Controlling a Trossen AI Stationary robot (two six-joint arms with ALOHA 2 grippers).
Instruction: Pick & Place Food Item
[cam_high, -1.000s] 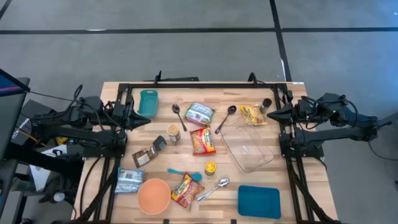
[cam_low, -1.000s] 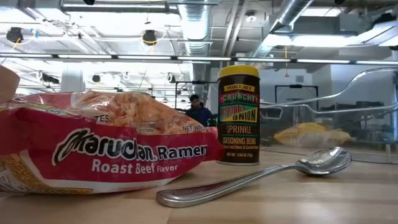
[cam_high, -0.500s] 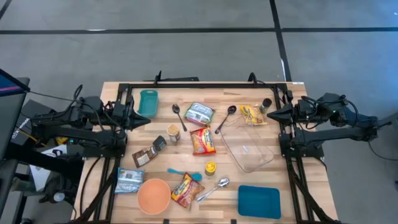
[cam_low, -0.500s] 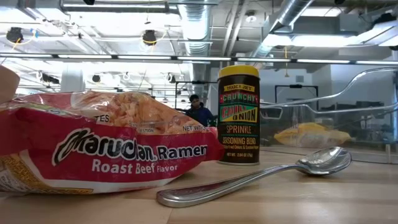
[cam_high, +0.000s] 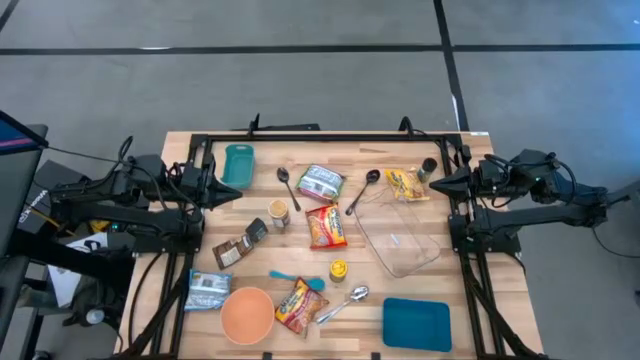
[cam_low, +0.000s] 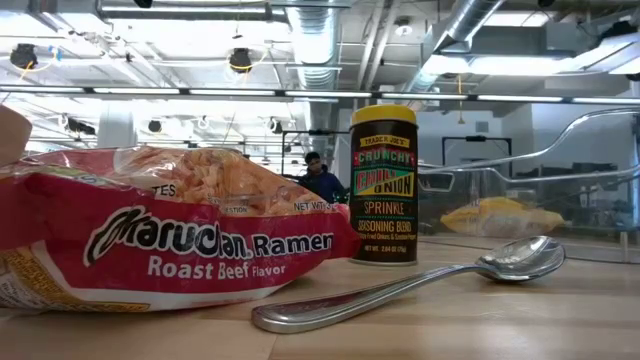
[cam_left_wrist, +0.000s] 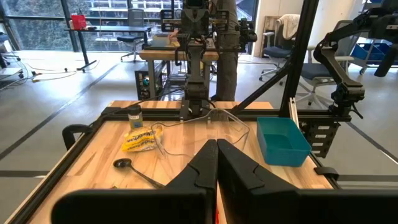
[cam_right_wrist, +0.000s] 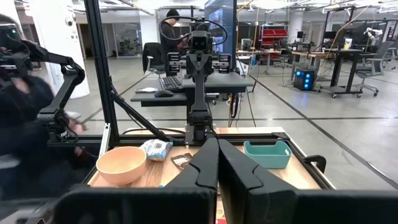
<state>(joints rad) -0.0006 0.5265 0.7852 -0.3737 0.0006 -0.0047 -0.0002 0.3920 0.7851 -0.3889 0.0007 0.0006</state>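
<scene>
- Both my arms are parked at the table's side edges: my left gripper (cam_high: 232, 193) has its fingers pressed together and holds nothing; my right gripper (cam_high: 432, 183) is the same, closed and empty.
- Taking the clear glass dish (cam_high: 398, 238) as landmark, the red ramen packet (cam_high: 326, 226) lies flat just beside it, on the side toward my left arm.
- The packet's long axis runs roughly from the far edge toward the near edge.
- It sits mid-table between my grippers; I judge the right one slightly nearer to the dish and the left to the packet.
- Nothing is picked yet.
</scene>
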